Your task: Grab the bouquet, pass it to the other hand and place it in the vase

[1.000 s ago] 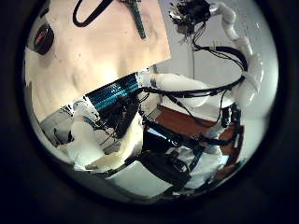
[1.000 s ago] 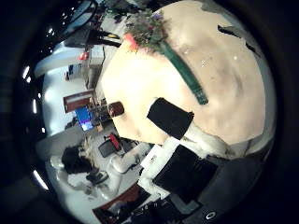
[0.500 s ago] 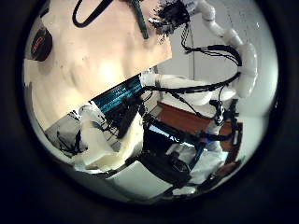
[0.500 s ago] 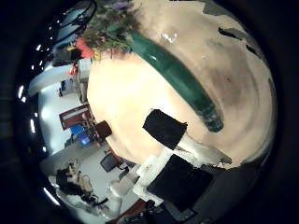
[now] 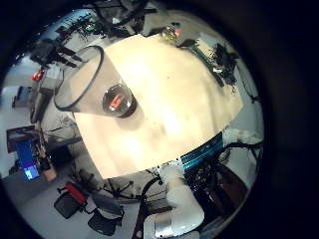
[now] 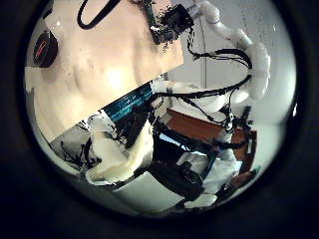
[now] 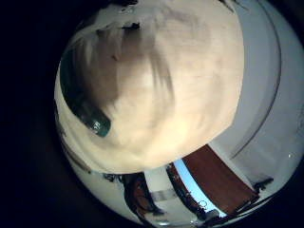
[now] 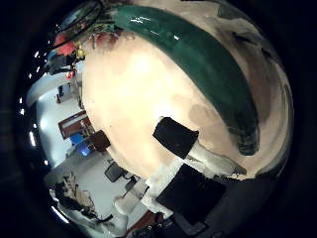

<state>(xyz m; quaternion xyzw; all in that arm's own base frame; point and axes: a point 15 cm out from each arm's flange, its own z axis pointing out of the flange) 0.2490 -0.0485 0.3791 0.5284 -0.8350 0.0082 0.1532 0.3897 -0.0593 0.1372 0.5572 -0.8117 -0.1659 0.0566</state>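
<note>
The bouquet lies on the table (image 5: 164,100). In the right thumb side palm view its long wrapped stem (image 8: 198,69) fills much of the picture, close under my right palm, with the flowers (image 8: 69,45) at its far end. The thumb (image 8: 180,137) stands away from the stem. The right little finger side palm view shows the stem's end (image 7: 84,104) on the table. The left thumb side palm view shows my right hand (image 6: 174,22) low over the bouquet at the table's far edge. The clear vase (image 5: 95,85) stands upright near my left hand.
The left little finger side palm view shows the right hand (image 5: 217,62) at the table's far side, away from the vase. Desks, chairs and screens (image 5: 25,164) stand beyond the table's edge.
My right hand has come down over the bouquet; the stem now fills far more of the right thumb side palm view. The bouquet still lies on the table. The left hand has hardly moved.
</note>
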